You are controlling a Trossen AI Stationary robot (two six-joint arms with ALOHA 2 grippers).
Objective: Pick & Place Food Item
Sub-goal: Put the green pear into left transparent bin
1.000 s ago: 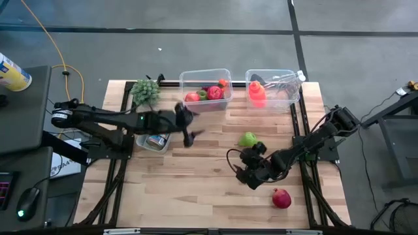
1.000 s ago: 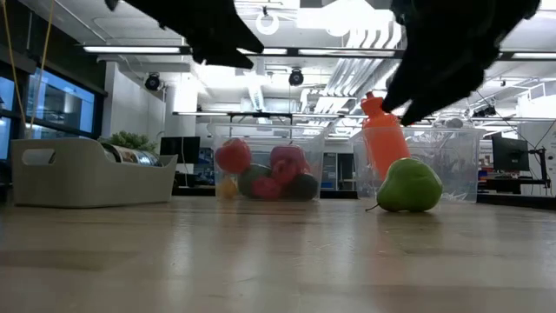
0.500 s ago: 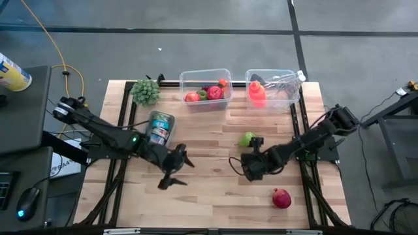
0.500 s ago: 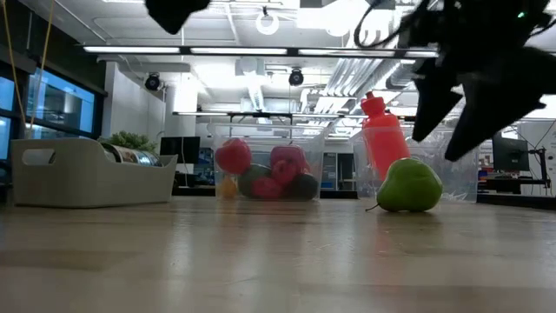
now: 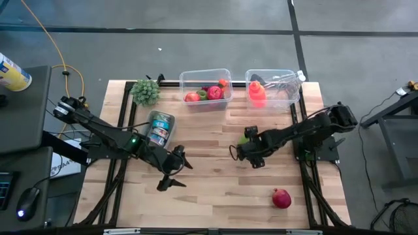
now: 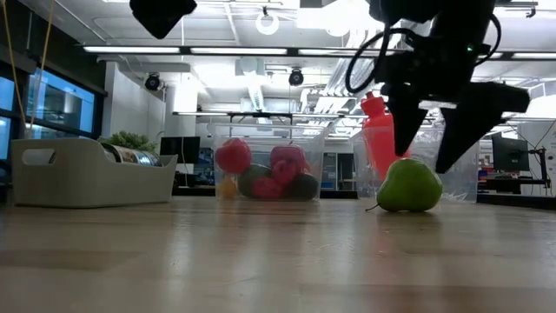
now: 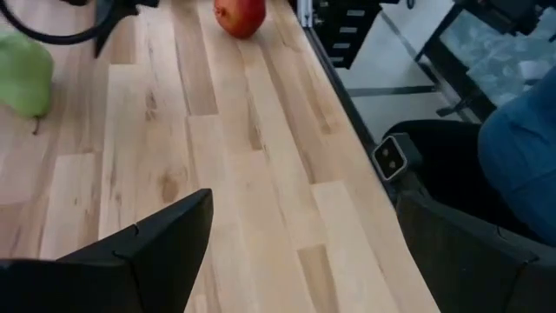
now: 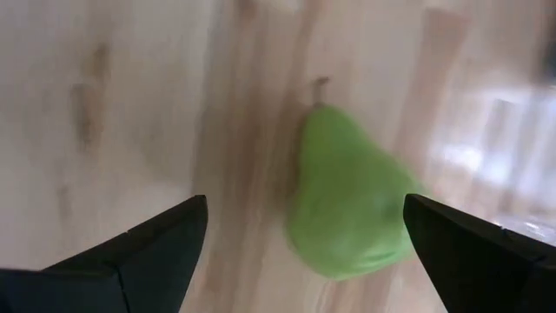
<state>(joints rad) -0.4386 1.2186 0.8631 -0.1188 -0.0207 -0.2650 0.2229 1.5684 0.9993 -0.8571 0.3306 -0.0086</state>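
While the right end effector (image 5: 245, 151) hangs wide open and empty over the green pear (image 6: 408, 185), it must drop down and pinch it.

Lab: ceiling pipes (image 6: 347, 74), monitors (image 6: 508, 155).

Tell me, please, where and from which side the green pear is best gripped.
Probably across the wide lower body of the green pear, coming from above. It lies on its side on the wooden table with its stem level, so the rounded belly gives the best seat. The open right tool hangs just over it.
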